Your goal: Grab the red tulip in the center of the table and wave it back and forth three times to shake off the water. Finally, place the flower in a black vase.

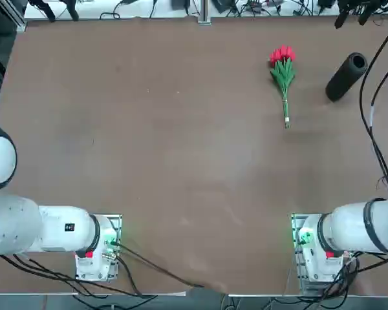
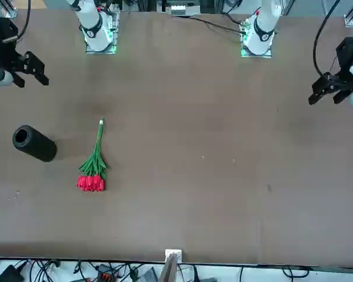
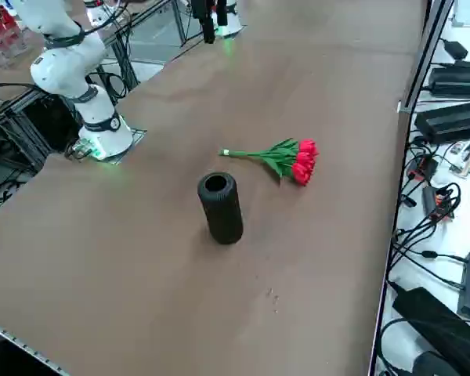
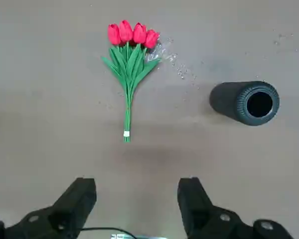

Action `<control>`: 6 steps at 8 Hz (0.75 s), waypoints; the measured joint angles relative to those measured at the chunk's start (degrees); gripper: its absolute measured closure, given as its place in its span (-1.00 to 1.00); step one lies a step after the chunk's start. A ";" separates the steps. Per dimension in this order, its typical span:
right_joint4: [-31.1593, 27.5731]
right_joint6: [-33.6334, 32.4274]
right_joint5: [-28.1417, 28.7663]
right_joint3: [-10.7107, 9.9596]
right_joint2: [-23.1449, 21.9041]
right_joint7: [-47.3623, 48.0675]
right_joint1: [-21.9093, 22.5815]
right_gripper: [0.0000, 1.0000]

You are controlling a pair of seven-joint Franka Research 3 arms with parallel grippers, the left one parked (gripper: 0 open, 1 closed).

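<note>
So the tabletop [image 1: 181,148] is a big plain brown sheet, with water drops on it near the red tulip [image 4: 128,74] and cables and black gear on the white strip past its far edge [image 3: 454,227]. The tulip's lying flat, blooms toward that edge, with the black vase [image 3: 221,207] standing near it. Right pincer [image 4: 137,206] is over the tabletop, spread wide, holding nothing.

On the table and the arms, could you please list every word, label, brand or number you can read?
None can be read. The stem band of the red tulip is plain white; the black vase and right gripper, open over the table, show no lettering.
</note>
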 joint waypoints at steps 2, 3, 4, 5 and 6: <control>0.00 -0.17 0.00 0.00 0.00 0.00 0.00 -1.00; 0.01 -0.30 0.00 0.00 0.00 0.00 0.00 -1.00; 0.01 -0.80 0.00 0.00 0.01 0.00 0.00 -1.00; 0.01 -1.38 0.00 0.00 0.02 0.00 0.00 -1.00; 0.01 -1.60 0.00 0.00 0.03 0.00 0.00 -1.00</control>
